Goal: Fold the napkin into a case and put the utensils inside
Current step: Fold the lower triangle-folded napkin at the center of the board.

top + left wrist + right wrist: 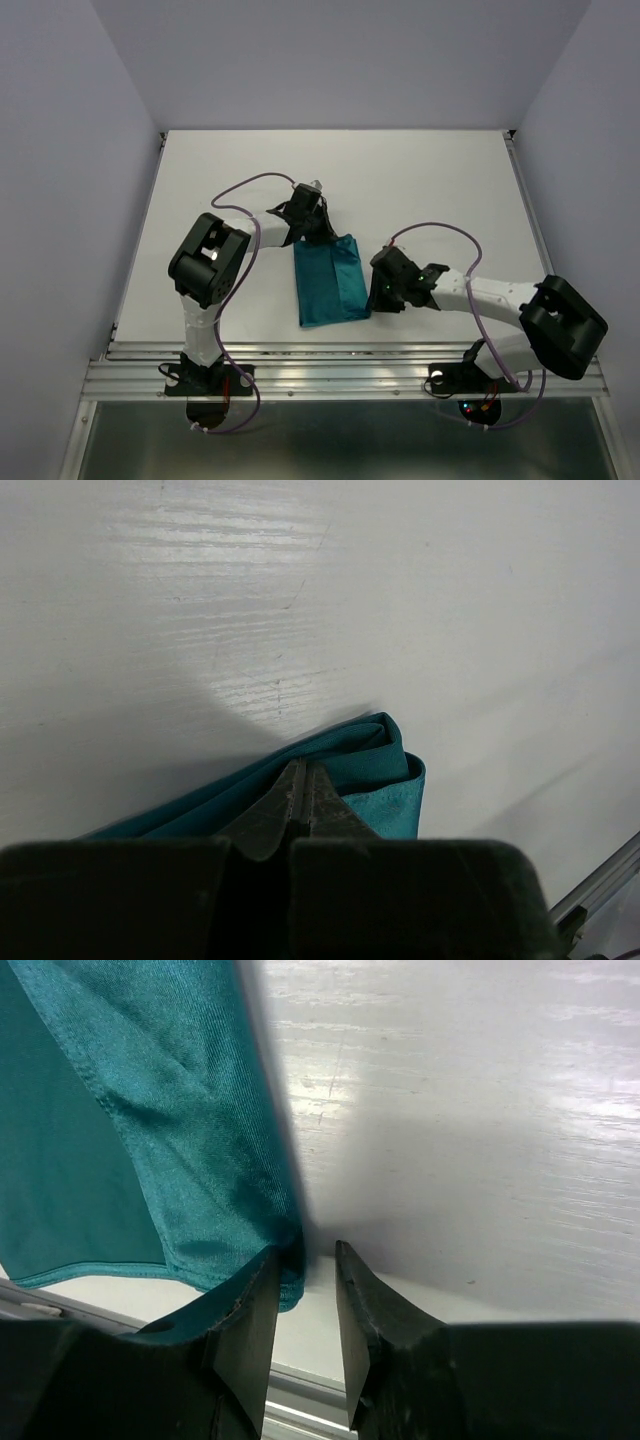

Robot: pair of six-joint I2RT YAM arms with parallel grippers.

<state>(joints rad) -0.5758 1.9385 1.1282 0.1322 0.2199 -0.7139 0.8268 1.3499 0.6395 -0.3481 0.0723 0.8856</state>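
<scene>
Your left gripper [303, 772] has its jaws pressed flat together, and the 2 fingers [285, 810] meet in a thin line. The napkin [372, 763] bunches right at those tips. A folded teal corner rises just past them and to their right, and another layer runs off to their left. The cloth looks pinched between the tips, though the seam itself is too dark to make out. Beyond the tips you see bare white table [300, 580], with the cloth's shadow on it.

From above, the napkin lies between your 2 grippers as an upright teal panel. Its far edge is at the left jaws and its right edge is at the right ones.

Your right gripper [305, 1256] has its jaws apart, with a narrow gap between the 2 dark fingers [245, 1320]. Nothing is clamped there. The napkin spreads out to the left of these jaws. Its shiny edge drops down to the tip of the left finger, and its lowest corner touches that finger's inner face. The right finger stands clear of the cloth, over plain table. Below the jaws, a metal rail [300, 1385] crosses the near edge.
</scene>
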